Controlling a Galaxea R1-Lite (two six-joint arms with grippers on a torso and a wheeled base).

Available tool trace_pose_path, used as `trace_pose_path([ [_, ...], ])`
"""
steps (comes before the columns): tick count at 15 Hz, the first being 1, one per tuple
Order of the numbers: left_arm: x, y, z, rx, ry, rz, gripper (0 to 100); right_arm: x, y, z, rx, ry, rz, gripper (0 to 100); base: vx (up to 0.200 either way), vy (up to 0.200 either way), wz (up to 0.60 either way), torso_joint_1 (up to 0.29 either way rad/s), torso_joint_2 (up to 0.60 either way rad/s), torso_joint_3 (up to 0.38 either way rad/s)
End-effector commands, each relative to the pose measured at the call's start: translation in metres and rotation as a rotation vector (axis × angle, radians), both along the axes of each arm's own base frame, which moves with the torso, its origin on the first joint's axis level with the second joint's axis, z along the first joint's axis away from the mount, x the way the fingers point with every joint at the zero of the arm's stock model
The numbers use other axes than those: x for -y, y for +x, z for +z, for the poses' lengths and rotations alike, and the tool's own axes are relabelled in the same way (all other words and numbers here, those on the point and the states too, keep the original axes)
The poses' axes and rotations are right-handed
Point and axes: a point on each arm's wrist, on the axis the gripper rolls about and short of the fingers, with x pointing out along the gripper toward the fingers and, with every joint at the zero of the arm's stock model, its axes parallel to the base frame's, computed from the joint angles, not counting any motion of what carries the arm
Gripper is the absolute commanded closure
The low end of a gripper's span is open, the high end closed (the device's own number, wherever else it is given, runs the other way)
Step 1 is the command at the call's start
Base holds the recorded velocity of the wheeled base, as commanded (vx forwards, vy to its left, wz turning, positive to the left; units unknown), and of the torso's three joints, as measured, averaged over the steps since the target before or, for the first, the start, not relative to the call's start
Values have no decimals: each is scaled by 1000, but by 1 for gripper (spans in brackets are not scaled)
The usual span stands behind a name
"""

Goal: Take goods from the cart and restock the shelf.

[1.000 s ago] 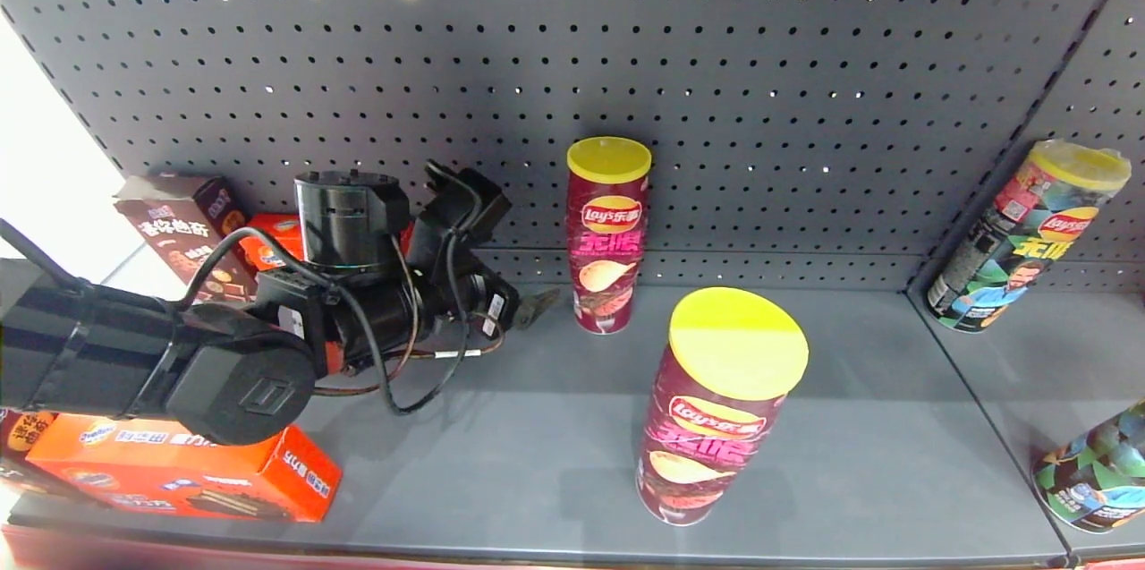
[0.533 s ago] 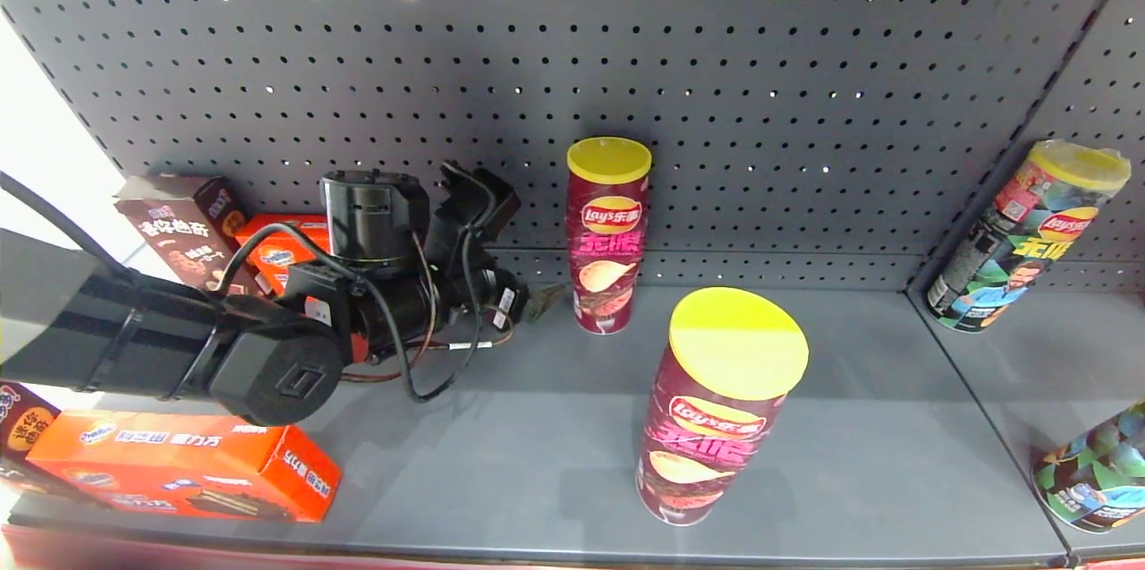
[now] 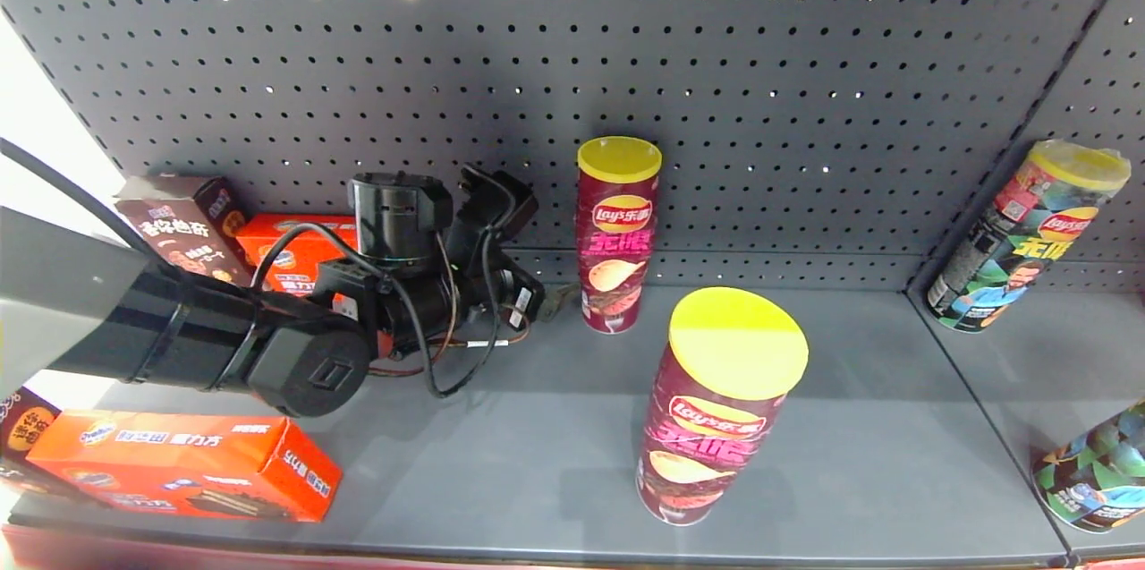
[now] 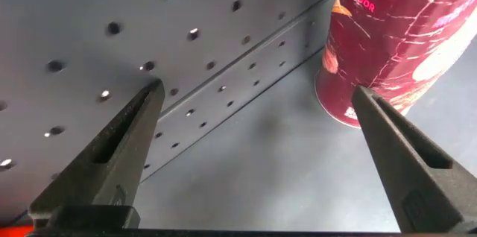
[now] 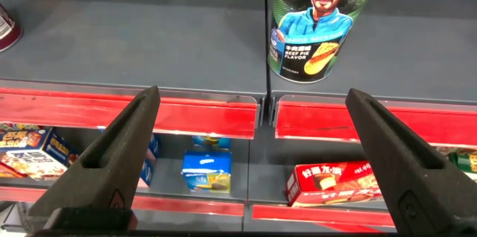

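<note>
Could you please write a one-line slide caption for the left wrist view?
Open left pincer beside the upright maroon cylindrical chip can on the grey metal shelf.

The left gripper (image 3: 560, 296) hangs low over the grey shelf (image 3: 501, 454), just beside the rear maroon chip can (image 3: 617, 234), at its eight o'clock. A second maroon can (image 3: 716, 409) stands upright at the rear can's five o'clock, nearer the shelf edge. An orange box (image 3: 183, 467) lies flat toward seven o'clock.
</note>
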Motion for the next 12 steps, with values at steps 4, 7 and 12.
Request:
trace_pose_path([
  [4,9,0,0,3,-3,-18,0,0,0,0,-1,0,0,0,0,0,0,0,0,0],
  [7,6,-3,-3,-9,2,-4,0,0,0,0,-1,0,0,0,0,0,0,0,0,0],
  [12,-22,-54,38,71,-22,29,0,0,0,0,-2,0,0,0,0,0,0,0,0,0],
])
